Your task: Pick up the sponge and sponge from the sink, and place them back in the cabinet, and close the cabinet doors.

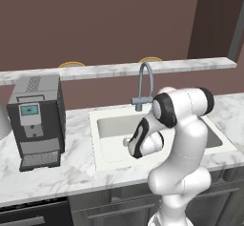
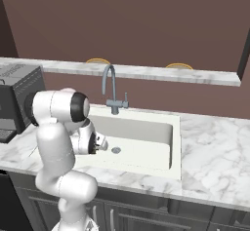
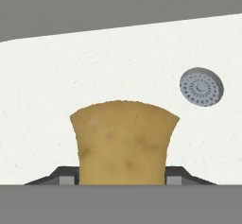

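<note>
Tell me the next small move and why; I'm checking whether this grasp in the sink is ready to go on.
Probably lift straight up out of the sink. In the hand view the gripper is shut on the golden-tan sponge, which stands between the fingertips above the white basin floor near the drain. Rising first should clear the basin walls before swinging toward the cabinet.

One golden-tan sponge [image 3: 124,142], one white sink [image 1: 107,146] with one grey faucet [image 1: 144,84] and one round drain [image 3: 201,87] at two o'clock from the sponge, one coffee machine [image 1: 37,120] on one marble bench [image 1: 57,175], and two yellow rims [image 1: 71,64] behind the ledge.
</note>
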Tool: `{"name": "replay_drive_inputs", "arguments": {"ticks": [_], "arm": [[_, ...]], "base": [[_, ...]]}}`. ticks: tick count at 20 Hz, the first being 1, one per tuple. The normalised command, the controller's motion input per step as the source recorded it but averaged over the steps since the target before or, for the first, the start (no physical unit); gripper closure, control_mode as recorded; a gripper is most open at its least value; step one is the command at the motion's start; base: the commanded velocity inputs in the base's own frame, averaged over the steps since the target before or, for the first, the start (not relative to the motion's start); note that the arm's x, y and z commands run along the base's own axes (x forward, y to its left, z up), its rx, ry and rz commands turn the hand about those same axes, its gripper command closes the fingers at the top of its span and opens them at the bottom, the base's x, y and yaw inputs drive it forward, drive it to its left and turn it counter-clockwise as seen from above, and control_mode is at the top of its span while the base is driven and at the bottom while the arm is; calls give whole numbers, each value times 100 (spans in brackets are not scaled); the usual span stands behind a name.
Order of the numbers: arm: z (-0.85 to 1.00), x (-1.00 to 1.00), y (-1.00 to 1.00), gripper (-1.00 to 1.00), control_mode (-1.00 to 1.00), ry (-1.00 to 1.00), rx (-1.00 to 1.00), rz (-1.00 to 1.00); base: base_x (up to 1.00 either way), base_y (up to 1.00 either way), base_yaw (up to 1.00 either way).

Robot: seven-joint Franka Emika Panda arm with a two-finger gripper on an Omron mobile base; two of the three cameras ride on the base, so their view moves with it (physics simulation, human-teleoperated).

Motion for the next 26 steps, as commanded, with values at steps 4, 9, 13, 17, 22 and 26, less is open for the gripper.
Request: {"name": "replay_drive_inputs", "arguments": {"ticks": [4,9,13,17,22,26], "arm": [[43,-11,0,100,-100,9,0,0],[47,-9,0,100,-100,11,0,0],[51,-6,0,100,-100,14,0,-1],[54,-4,0,100,-100,17,0,-2],[44,-9,0,100,-100,18,0,-1],[39,-17,2,100,-100,20,0,-1]], "base": [[0,0,0],[0,0,0],[0,0,0],[0,0,0],[0,0,0],[0,0,0]]}}
